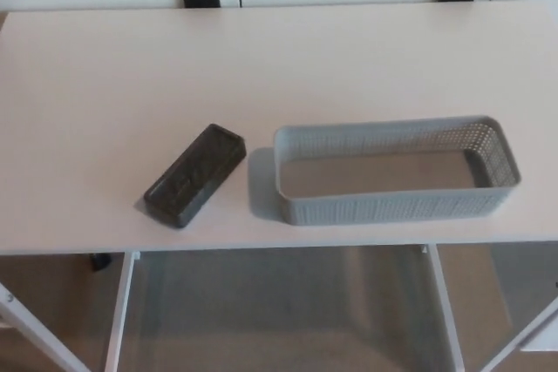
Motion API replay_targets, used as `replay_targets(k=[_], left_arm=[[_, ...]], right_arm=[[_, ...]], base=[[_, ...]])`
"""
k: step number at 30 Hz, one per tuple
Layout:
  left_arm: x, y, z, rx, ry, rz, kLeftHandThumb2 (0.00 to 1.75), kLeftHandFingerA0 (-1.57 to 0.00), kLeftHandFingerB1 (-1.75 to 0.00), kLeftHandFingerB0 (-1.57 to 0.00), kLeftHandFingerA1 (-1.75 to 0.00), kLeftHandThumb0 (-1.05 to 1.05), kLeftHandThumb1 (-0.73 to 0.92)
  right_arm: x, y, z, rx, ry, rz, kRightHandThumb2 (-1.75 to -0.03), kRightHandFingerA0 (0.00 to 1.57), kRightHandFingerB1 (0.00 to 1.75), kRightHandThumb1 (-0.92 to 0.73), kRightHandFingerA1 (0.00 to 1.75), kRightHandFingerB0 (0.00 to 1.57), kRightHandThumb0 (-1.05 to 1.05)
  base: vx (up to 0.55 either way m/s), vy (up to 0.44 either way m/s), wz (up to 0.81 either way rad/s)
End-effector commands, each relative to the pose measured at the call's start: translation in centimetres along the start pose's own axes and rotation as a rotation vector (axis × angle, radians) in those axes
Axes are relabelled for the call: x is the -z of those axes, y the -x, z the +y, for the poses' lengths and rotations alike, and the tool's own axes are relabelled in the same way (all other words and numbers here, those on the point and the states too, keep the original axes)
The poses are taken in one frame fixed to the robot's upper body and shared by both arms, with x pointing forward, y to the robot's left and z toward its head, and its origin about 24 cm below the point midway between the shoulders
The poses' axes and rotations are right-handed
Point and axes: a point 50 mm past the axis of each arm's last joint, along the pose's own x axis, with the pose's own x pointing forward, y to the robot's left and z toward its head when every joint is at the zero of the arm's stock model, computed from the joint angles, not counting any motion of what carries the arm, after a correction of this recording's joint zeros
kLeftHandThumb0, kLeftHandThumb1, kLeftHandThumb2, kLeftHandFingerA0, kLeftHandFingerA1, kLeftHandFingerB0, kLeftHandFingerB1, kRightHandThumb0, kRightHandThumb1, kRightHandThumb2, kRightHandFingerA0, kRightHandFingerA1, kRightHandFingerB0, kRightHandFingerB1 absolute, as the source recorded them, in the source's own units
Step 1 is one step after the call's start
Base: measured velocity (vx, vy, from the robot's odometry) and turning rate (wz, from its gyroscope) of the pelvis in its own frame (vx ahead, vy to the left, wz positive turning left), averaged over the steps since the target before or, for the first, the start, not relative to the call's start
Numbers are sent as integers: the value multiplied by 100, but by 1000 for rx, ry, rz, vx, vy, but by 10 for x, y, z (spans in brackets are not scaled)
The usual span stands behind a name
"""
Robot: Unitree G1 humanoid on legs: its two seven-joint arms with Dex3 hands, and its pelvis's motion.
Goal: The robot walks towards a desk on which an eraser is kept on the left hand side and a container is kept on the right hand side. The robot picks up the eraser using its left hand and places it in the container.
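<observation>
With neither hand visible, their state unknowable, the eraser (194,175) lies on the worktop (131,67) at nine o'clock of the container (397,206), its long axis running seven-to-one o'clock.

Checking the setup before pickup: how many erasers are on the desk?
1. The eraser lies flat on the desk, left of the container and apart from it. The container looks empty.
</observation>
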Motion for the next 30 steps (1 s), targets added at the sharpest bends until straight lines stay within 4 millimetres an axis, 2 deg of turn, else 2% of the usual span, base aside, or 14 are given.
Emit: replay_targets(k=[1,4,5,13,14,15,16,20,21,22,23,24,28,30], left_arm=[[-1,0,7,-21,-20,-15,85,-45,-50,-29,-67,-57,48],[-2,-2,8,-27,-9,-14,59,-46,-38,-35,-61,-50,62],[-2,-2,8,-26,-14,-14,59,-46,-38,-35,-62,-50,62],[-2,-2,10,-29,-34,-20,59,-45,-39,-35,-65,-51,64],[-1,-1,10,-33,-29,-23,86,-45,-51,-29,-68,-56,50],[-1,-1,10,-34,-24,-23,59,-45,-39,-35,-65,-50,63],[-1,-1,10,-35,-26,-26,87,-45,-52,-29,-69,-56,50],[-2,0,10,-32,-39,-28,87,-45,-51,-29,-68,-56,50],[-2,0,9,-33,-37,-28,86,-45,-51,-30,-68,-56,50],[-2,-1,8,-34,-36,-31,86,-45,-51,-30,-68,-57,50],[-2,-1,7,-32,-34,-29,86,-45,-50,-30,-67,-57,49],[-2,-1,7,-31,-32,-30,85,-45,-50,-30,-67,-57,49],[-8,2,4,-4,-47,-77,86,-44,-51,-30,-67,-63,49],[-22,5,-3,94,-128,-158,59,-45,-35,-35,-55,-61,61]], right_arm=[[0,0,-1,-15,-9,-9,-58,10,32,-52,51,2,-56],[0,-1,-1,-19,-2,-7,-58,12,33,-51,51,2,-57],[0,0,-1,-18,0,-5,-75,10,37,-39,54,1,-62],[1,0,0,-28,1,0,-57,14,33,-51,49,3,-57],[1,0,1,-32,5,1,-57,14,34,-52,49,3,-57],[1,0,1,-35,11,5,-92,1,53,-37,52,1,-37],[1,-1,1,-33,9,7,-92,1,53,-36,52,0,-37],[0,0,0,-36,8,-1,-92,2,53,-36,52,1,-37],[0,0,0,-36,9,-2,-57,15,35,-52,50,4,-57],[0,-1,-1,-34,11,-3,-91,2,54,-35,52,1,-38],[0,0,-1,-36,14,-5,-57,15,35,-52,50,4,-57],[0,0,-1,-36,19,-6,-92,3,54,-36,52,1,-38],[0,0,-1,-39,15,-6,-92,3,53,-36,52,1,-38],[-1,-1,-2,-39,25,-4,-92,3,53,-35,52,1,-38]], base=[[13,325,54],[-16,281,-12],[33,106,8],[28,-40,8],[-46,-101,7],[-49,-98,5],[-53,-95,1],[-40,-66,-1],[0,0,0],[0,0,0],[0,0,0],[0,0,0],[0,0,0],[0,0,0]])
